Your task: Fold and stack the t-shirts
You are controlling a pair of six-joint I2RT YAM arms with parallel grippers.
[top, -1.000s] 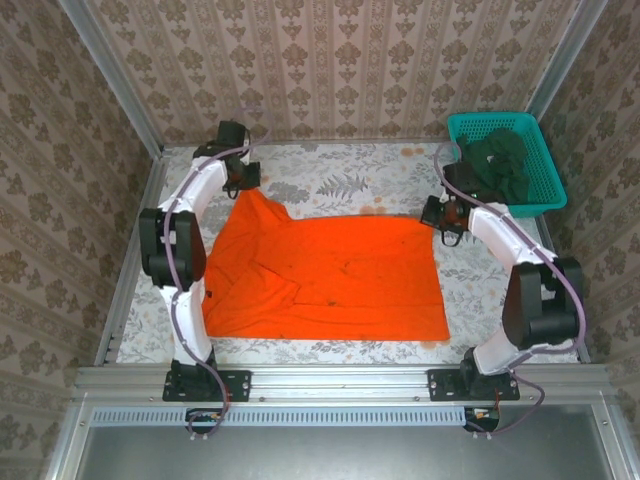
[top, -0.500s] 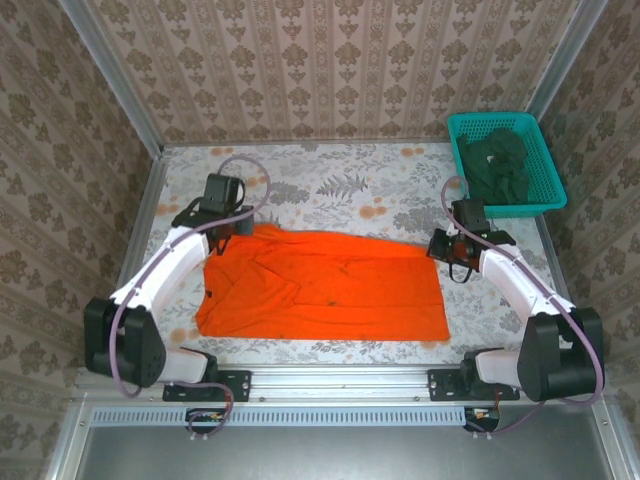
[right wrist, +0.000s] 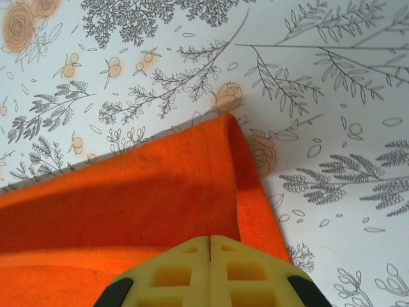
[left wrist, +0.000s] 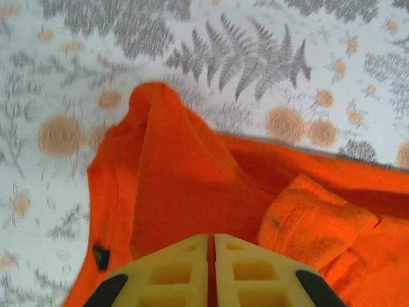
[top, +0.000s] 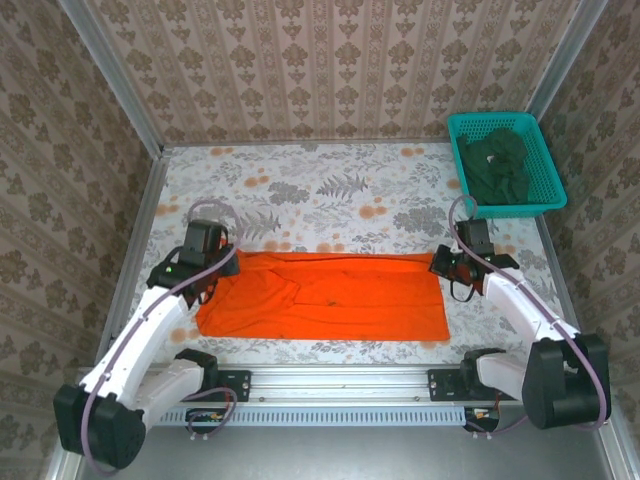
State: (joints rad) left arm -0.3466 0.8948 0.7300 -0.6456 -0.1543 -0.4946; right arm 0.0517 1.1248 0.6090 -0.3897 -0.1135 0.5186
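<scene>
The orange t-shirt (top: 320,300) lies as a wide, low band near the table's front, its far edge doubled over toward the near side. My left gripper (top: 222,268) sits at its far left corner, jaws nearly closed with a sliver of orange cloth (left wrist: 185,173) pinched between them (left wrist: 211,235). My right gripper (top: 443,262) is at the far right corner, jaws together (right wrist: 210,237) on the hemmed edge of the orange cloth (right wrist: 147,204). Dark green t-shirts (top: 500,165) lie bunched in the teal basket (top: 545,150) at the back right.
The floral tablecloth (top: 330,190) stretches bare behind the orange shirt. Metal rails (top: 130,270) border the table's left and right sides, with patterned walls beyond. The basket stands just behind my right arm.
Both grippers have come toward the near edge, carrying the orange shirt's far edge with them. The shirt has gone from a large spread to a narrower folded band.
</scene>
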